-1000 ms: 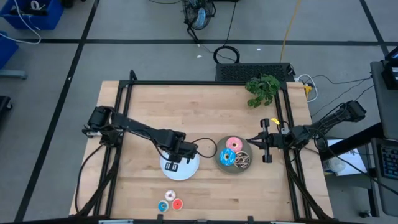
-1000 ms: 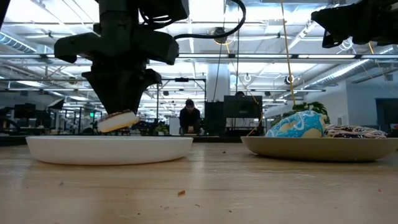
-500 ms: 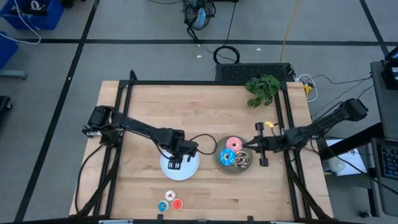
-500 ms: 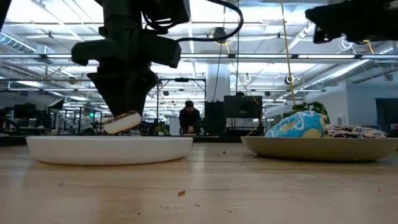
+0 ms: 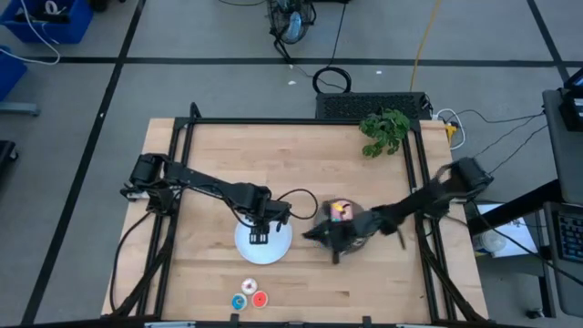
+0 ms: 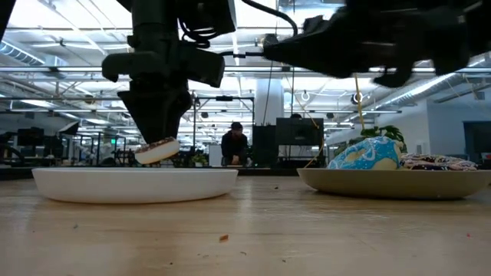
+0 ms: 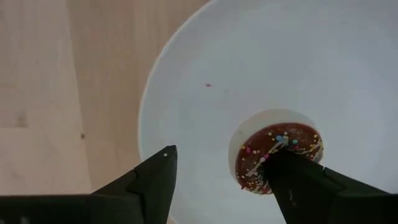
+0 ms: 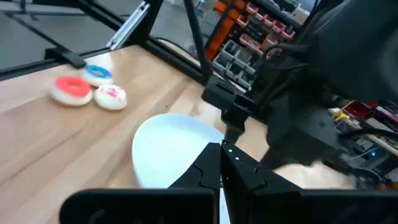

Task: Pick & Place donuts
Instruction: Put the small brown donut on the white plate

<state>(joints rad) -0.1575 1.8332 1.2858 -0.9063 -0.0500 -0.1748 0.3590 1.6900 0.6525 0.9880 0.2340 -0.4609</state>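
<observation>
Left end effector (image 7: pixel 217 180), fingers spread apart, hangs over the white plate (image 7: pixel 186 74); the mini brown sprinkled donut (image 7: pixel 278 151) touches one fingertip just above the plate, apparently mid-release. Right end effector (image 8: pixel 221 163), fingers together and empty, reaches over the grey plate (image 6: pixel 383 184) holding the blue sprinkled donut (image 6: pixel 364 156). Three mini donuts (image 5: pixel 249 298) lie on the worktop (image 5: pixel 209 164), well apart from both end effectors. Most transfers appear outstanding.

The high view looks straight down on the whole wooden table (image 5: pixel 209 155). The low view sits at tabletop level, facing the far room. Each wrist view looks close along its arm. All four share the white plate (image 5: pixel 278 251) (image 6: pixel 92 184) (image 7: pixel 186 74) (image 8: pixel 161 149).
</observation>
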